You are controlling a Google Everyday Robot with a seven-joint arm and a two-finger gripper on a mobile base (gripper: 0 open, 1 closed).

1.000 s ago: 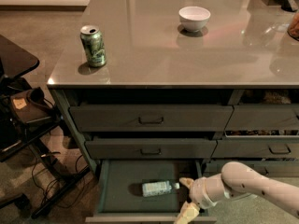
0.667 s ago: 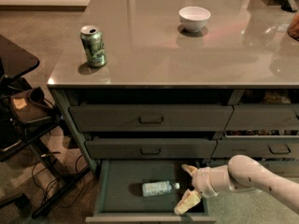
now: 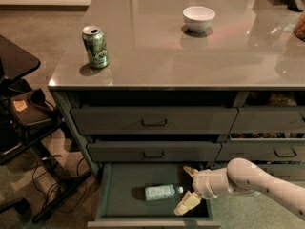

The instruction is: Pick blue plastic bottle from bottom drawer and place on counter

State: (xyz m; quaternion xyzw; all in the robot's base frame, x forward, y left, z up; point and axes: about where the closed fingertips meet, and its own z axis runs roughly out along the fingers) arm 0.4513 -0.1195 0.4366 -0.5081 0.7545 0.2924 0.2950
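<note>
Left stack: bottom drawer [image 3: 125, 187] is pulled out, lowest of three, floor dark grey-green. The blue plastic bottle [image 3: 161, 192] lies on its side on the drawer floor, about mid-width and a little toward the front edge, white cap pointing at the right edge.

The gripper [image 3: 189, 188] is inside the drawer near its right edge, just beside the cap end. Its fingers [image 3: 187, 203] are spread wide, one toward the drawer's back edge and one toward the front edge, with the cap roughly in line with the gap. No contact with the bottle shows; nothing is held. The white arm [image 3: 248, 178] enters from the lower right.

Above is the counter [image 3: 157, 61], glossy grey-beige. A green can [image 3: 95, 46] stands upright near its front left corner. A white bowl [image 3: 198, 18] sits toward the back edge, right of centre. The upper drawer [image 3: 152, 120] and middle drawer [image 3: 152, 151] are both shut. A black side table [image 3: 14, 61] stands off the counter's left edge.
</note>
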